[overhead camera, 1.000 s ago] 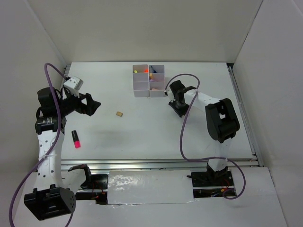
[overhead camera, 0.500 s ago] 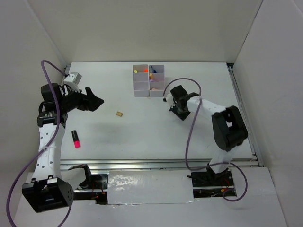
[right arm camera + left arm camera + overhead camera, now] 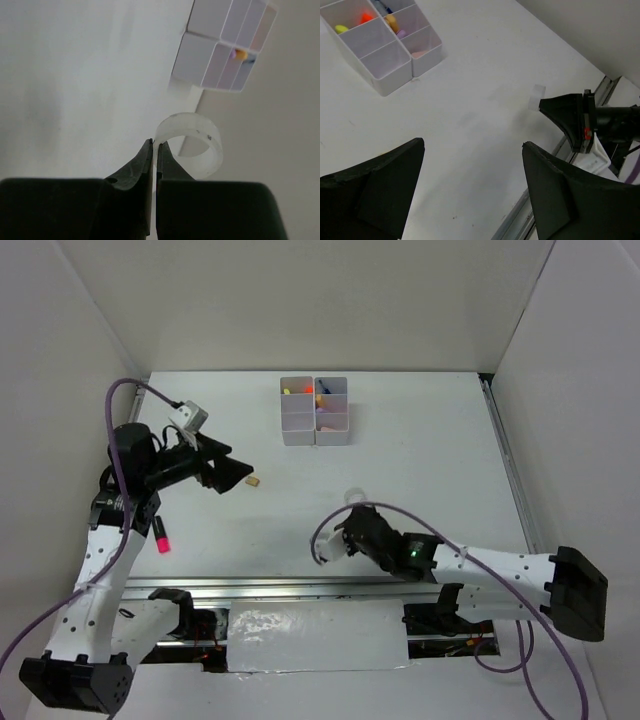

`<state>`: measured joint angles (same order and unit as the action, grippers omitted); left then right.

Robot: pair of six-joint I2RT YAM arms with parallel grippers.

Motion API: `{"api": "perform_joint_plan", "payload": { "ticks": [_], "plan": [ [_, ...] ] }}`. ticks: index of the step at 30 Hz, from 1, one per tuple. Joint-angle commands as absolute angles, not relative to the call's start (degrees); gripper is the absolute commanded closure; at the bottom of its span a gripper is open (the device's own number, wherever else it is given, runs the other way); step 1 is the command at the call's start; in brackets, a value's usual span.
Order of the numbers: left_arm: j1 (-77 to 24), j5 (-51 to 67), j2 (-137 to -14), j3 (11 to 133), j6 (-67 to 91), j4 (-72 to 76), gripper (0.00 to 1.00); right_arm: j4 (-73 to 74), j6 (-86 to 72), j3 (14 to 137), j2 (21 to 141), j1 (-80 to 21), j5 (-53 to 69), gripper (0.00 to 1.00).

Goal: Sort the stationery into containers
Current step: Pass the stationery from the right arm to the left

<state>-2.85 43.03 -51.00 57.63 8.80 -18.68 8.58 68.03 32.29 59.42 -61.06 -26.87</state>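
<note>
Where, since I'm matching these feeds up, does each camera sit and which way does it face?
Top external: above and behind the bases, looking down on the table; left arm and right arm show.
Left wrist: on the left arm, looking across the table at the white bins and right hand; open left hand frames the bottom.
Right wrist: on the right arm, looking past its hand, shut on the clear tape ring, toward the bins.
Shared: both wrist views show bins and ring.

White table (image 3: 420,450) boxed in by plain white walls (image 3: 320,300) on three sides, metal rail (image 3: 300,585) along near edge, soft even light.
</note>
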Motion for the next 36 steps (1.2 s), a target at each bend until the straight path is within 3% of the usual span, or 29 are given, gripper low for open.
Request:
{"api": "perform_joint_plan", "payload": {
  "ticks": [1, 5, 14, 18, 36],
  "plan": [
    [-7.6, 39.2, -52.6, 61.4, 2.7, -21.5, 0.09, -6.1, 78.4, 30.2, 60.5, -68.8, -38.0, 1.00],
    [-15.7, 34.9, -54.3, 62.2, -2.4, -25.9, 0.10, -15.8, 85.2, 27.7, 63.3, -73.3, -43.1, 1.00],
    [-24.9, 34.8, -58.7, 61.6, -7.5, -26.1, 0.16, -16.6, 85.8, 30.8, 66.0, -78.0, -46.1, 1.00],
    [-30.5, 31.2, -62.7, 63.1, -7.3, -26.5, 0.12, -16.5, 85.7, 32.2, 67.3, -79.2, -46.1, 1.00],
    [-37.1, 34.0, -75.9, 72.2, -2.8, -24.3, 0.08, -13.1, 83.7, 33.8, 68.3, -80.5, -45.7, 1.00]
  ]
}}
